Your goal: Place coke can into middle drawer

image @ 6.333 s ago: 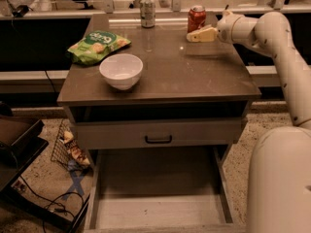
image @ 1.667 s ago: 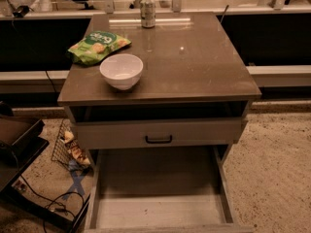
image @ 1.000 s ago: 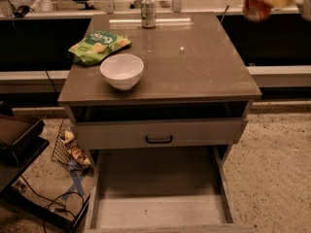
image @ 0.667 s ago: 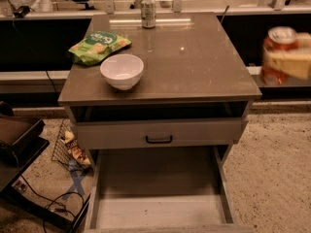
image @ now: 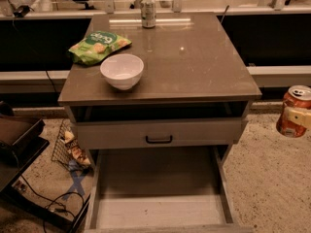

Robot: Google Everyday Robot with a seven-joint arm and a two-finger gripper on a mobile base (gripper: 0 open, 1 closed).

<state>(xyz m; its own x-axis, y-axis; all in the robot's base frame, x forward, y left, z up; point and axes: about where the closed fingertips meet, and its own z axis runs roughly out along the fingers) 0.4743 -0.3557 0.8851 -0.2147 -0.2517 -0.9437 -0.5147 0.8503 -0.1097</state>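
The coke can [image: 294, 101], red-orange with a silver top, hangs in the air at the right edge of the camera view, beside the cabinet's right side at about tabletop height. My gripper [image: 297, 117] is shut on it; a cream finger [image: 294, 116] crosses the can's middle, and the rest of the arm is out of view. The middle drawer [image: 160, 193] is pulled out wide at the bottom, its flat grey-brown floor bare. It lies below and to the left of the can. Above it sits a closed drawer front [image: 159, 133] with a black handle.
On the cabinet top [image: 194, 62] stand a white bowl [image: 122, 71], a green chip bag [image: 98, 45] and a silver-grey can [image: 148, 11] at the back. A wire basket [image: 70, 147] and cables lie on the floor at the left, and a dark box sits on a black stand there.
The gripper with the coke can came back into view at the upper right and moved down along the right edge to beside the cabinet. Nothing else moved.
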